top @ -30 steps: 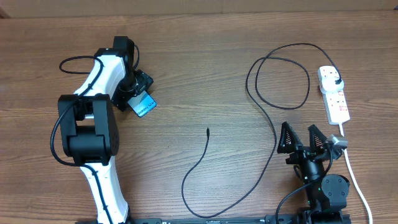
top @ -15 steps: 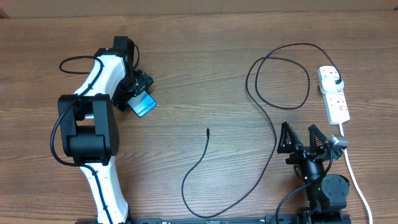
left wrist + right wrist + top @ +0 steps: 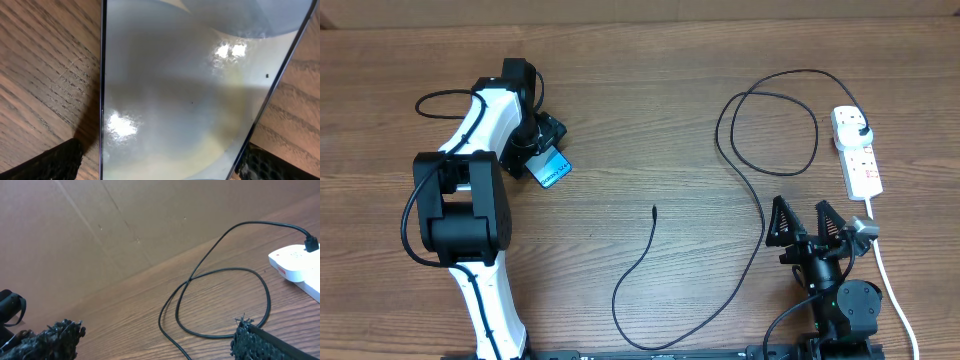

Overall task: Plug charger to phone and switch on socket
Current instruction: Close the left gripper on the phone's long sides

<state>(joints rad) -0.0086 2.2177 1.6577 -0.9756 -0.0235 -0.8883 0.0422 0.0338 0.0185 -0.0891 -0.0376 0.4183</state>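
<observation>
The phone (image 3: 553, 171) lies at the left of the table, its cyan-blue screen partly hidden under my left gripper (image 3: 538, 148). In the left wrist view the phone (image 3: 190, 100) fills the frame with a glaring grey screen, and the left gripper (image 3: 160, 162) is open with a finger on each side of it. The charger's connector tip (image 3: 654, 209) lies loose mid-table. Its black cable (image 3: 761, 215) loops to a black plug (image 3: 861, 131) in the white socket (image 3: 860, 160). My right gripper (image 3: 807, 222) is open and empty, near the cable and the socket.
The socket's white cord (image 3: 886, 272) runs down the right side past my right arm. The right wrist view shows the cable loop (image 3: 270, 223), the end of the socket (image 3: 295, 262) and a brown cardboard wall (image 3: 125, 225) behind the table.
</observation>
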